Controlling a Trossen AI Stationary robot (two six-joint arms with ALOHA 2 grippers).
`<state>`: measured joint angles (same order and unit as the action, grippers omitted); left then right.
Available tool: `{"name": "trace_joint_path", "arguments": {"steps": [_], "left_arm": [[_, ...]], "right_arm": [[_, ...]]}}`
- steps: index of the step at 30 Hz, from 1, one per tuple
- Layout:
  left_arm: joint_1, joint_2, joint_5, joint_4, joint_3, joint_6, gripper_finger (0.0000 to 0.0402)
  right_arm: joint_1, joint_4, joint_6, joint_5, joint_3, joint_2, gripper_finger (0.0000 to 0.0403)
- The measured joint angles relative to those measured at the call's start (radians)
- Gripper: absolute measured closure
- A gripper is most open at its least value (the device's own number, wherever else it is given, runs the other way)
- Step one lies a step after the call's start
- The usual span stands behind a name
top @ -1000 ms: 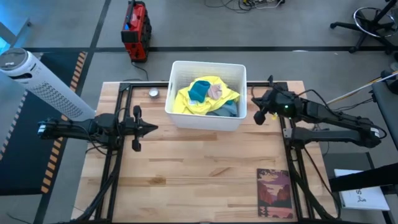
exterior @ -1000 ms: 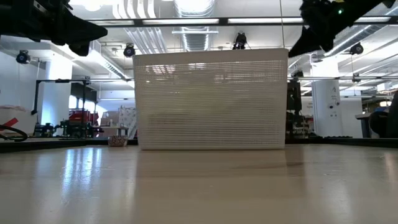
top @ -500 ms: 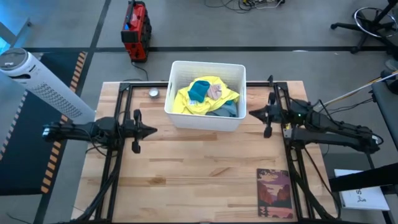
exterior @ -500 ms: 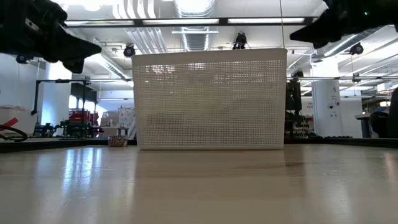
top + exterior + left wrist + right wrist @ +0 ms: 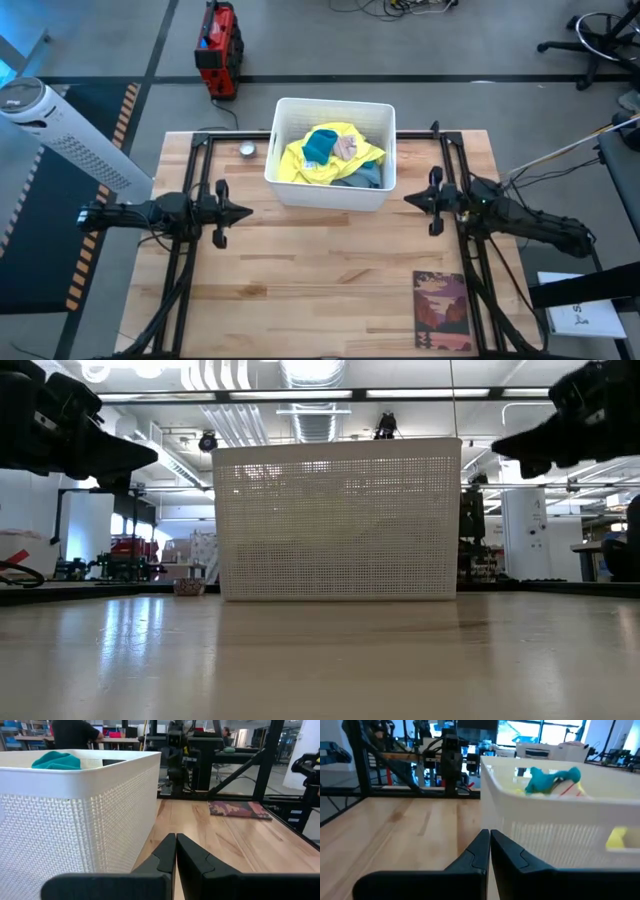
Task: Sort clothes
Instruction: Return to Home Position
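Note:
The clothes [image 5: 332, 156] lie heaped in a white perforated basket [image 5: 290, 185] at the table's far middle: a neon yellow piece, a teal piece [image 5: 56, 760] on top, pink and grey-blue bits. The teal piece also shows in the right wrist view [image 5: 551, 776]. My left gripper [image 5: 246, 210] is shut and empty above the table, left of the basket. My right gripper [image 5: 407, 199] is shut and empty above the table, right of the basket. The right points at the basket's near corner, the left past its near side.
A reddish-brown printed book [image 5: 441, 310] lies flat at the table's near right. A small round metal thing [image 5: 246, 150] sits left of the basket at the far edge. Bare wood lies between the basket and the near edge. A person [image 5: 75, 732] stands in the room beyond.
My right gripper has drawn back from the basket's right rim toward the table's near-right and gone lower; it now points level at the basket's near corner. My left gripper has sunk a little and drawn slightly toward the near edge.

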<state>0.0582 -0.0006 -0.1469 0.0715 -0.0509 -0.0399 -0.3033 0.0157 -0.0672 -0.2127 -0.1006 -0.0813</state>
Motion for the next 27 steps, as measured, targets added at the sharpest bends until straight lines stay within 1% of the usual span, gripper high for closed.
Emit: {"name": "trace_joint_path", "arguments": {"steps": [3,6,9,12,15,16,20,22,27], "left_arm": [[0.0,0.006,0.001,-0.003,0.002,-0.004,0.0402],[0.0,0.004,0.003,-0.002,0.002,-0.005,0.0402],[0.0,0.001,0.003,-0.003,0.003,-0.01,0.0402],[0.0,0.004,0.0,-0.009,0.004,-0.022,0.0402],[0.0,0.006,-0.024,-0.017,0.007,-0.022,0.0402],[0.0,0.005,-0.035,-0.019,0.007,-0.019,0.0402],[-0.002,0.003,-0.098,-0.025,0.007,0.002,0.0402],[-0.002,0.005,-0.105,-0.025,0.007,0.004,0.0402],[-0.002,0.007,-0.105,-0.025,0.007,0.005,0.0402]], "right_arm": [[0.0,-0.004,0.017,0.005,0.06,0.083,0.0403],[0.009,-0.052,0.034,0.04,0.086,0.075,0.0403],[0.024,-0.055,0.005,0.076,0.087,0.047,0.0403],[0.038,-0.086,-0.026,0.101,0.087,0.061,0.0403],[0.046,-0.056,-0.049,0.197,0.088,0.061,0.0403],[0.046,-0.047,-0.048,0.215,0.088,0.061,0.0403],[0.051,-0.029,-0.018,0.206,0.088,0.054,0.0403],[0.06,-0.028,-0.009,0.207,0.088,0.047,0.0403],[0.061,-0.03,-0.051,0.236,0.088,0.023,0.0403]]}}
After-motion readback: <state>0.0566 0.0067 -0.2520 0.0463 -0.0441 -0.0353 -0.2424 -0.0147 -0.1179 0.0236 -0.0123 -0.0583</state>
